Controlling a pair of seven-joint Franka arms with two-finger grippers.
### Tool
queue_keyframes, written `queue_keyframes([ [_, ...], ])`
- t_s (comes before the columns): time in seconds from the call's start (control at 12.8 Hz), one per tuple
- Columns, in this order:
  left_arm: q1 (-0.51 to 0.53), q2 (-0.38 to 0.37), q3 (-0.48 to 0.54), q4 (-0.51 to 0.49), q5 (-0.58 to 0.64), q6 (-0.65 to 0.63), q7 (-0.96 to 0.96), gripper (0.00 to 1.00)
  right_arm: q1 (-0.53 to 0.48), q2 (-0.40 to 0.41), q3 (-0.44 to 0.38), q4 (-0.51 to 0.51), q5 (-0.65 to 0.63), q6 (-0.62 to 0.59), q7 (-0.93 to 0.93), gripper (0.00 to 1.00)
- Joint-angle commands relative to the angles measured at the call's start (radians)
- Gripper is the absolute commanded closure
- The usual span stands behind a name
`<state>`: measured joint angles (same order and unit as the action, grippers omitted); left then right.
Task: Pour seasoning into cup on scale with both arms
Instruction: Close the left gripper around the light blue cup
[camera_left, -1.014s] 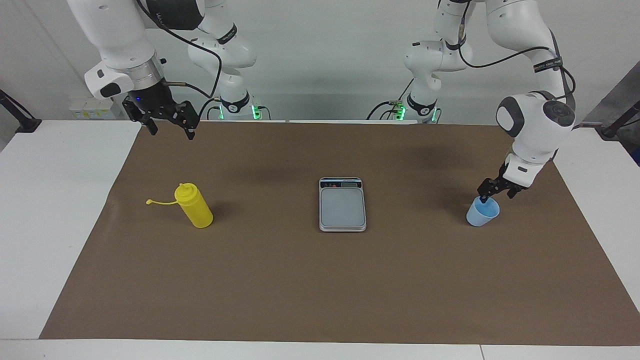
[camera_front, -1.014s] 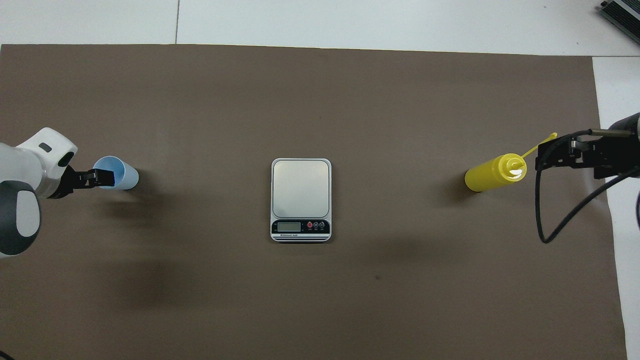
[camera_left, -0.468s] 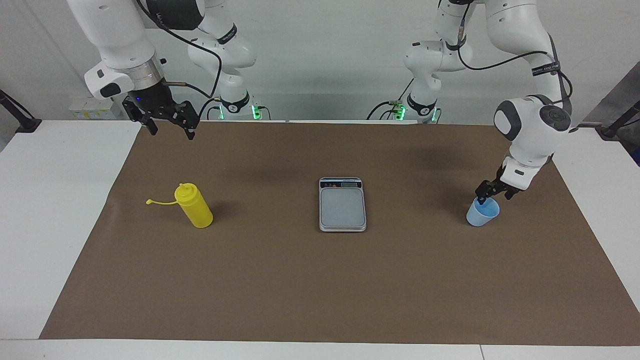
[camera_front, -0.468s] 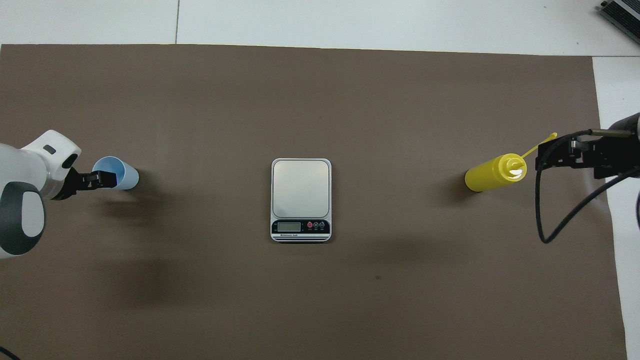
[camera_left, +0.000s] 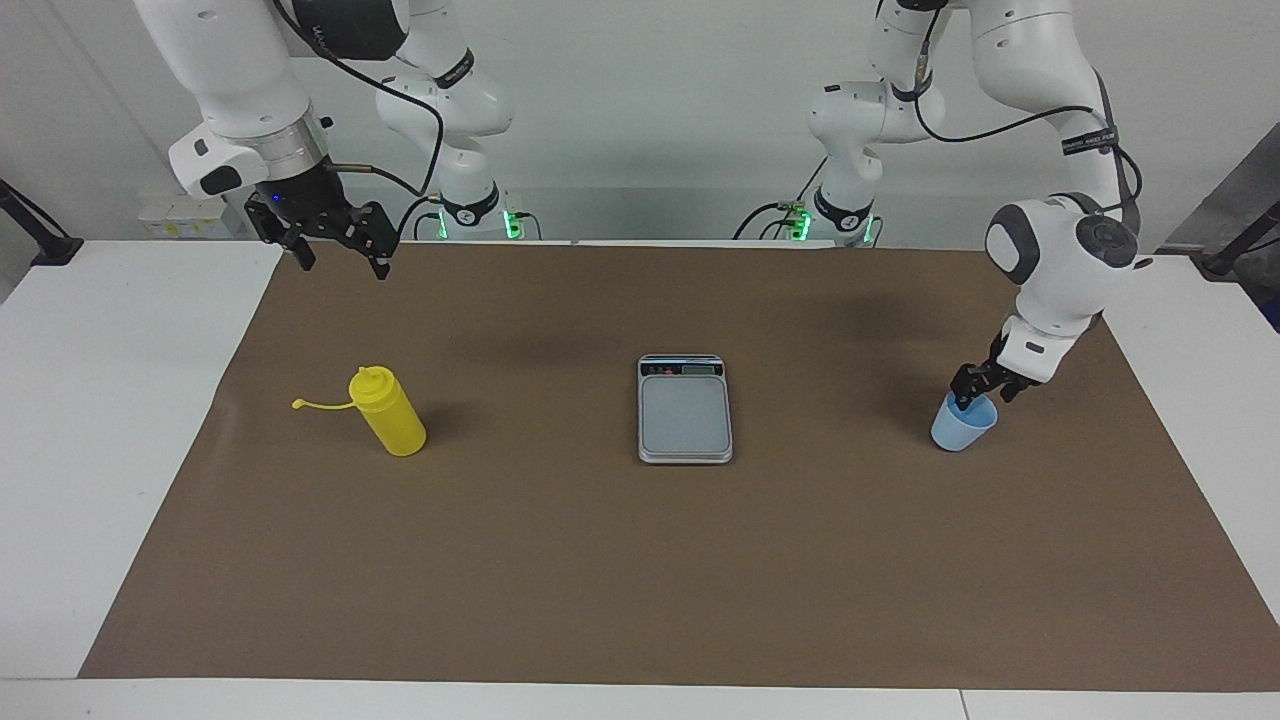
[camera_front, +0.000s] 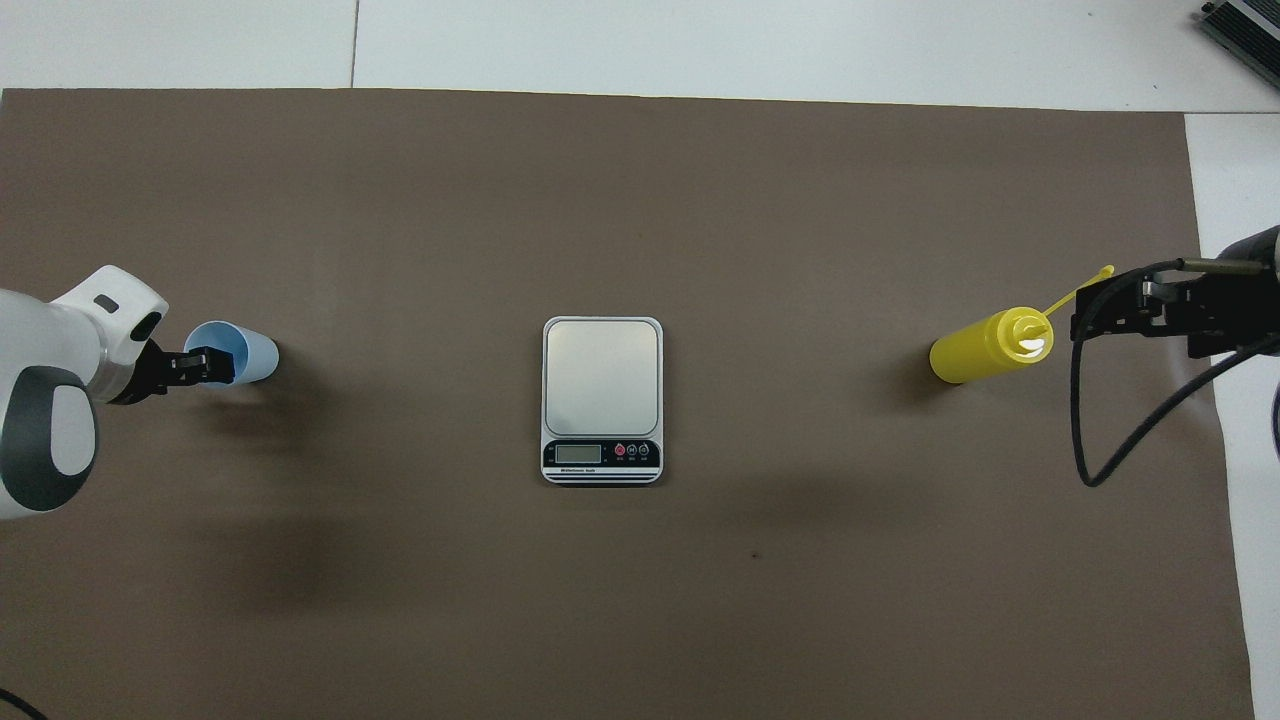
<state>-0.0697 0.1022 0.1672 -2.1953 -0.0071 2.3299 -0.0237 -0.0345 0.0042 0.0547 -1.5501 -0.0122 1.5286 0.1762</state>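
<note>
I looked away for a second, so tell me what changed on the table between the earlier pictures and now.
The left gripper, with one finger inside the blue cup and one outside its rim, has drawn its jaws in on the wall; the wrist above it shifted a little, and the cup nudged slightly with it. The right gripper waits with jaws open, unmoved. The yellow seasoning bottle and the scale stayed put.

One yellow squeeze bottle (camera_left: 389, 411), one light-blue cup (camera_left: 962, 424), one scale (camera_left: 685, 408), one brown mat (camera_left: 640, 560) and two robot arms were counted.
</note>
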Motion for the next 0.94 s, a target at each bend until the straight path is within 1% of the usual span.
queue_keyframes([
  [0.0,0.005,0.01,-0.003,-0.02,-0.057,0.04,0.019,0.32,-0.012,-0.016,0.005,-0.019,0.018,-0.005,0.011,0.0],
  [0.23,0.002,0.016,-0.005,-0.017,-0.114,0.06,0.018,0.5,-0.012,-0.016,0.005,-0.019,0.018,-0.005,0.011,0.0],
  [0.47,0.001,0.017,-0.005,-0.014,-0.122,0.068,0.018,0.7,-0.012,-0.016,0.005,-0.019,0.018,-0.005,0.011,0.0],
  [0.55,0.001,0.017,-0.005,-0.014,-0.123,0.071,0.018,0.74,-0.012,-0.016,0.005,-0.019,0.018,-0.005,0.011,0.0],
  [0.86,-0.002,0.021,-0.012,-0.001,-0.123,0.069,0.015,0.89,-0.012,-0.016,0.005,-0.019,0.018,-0.005,0.011,0.0],
])
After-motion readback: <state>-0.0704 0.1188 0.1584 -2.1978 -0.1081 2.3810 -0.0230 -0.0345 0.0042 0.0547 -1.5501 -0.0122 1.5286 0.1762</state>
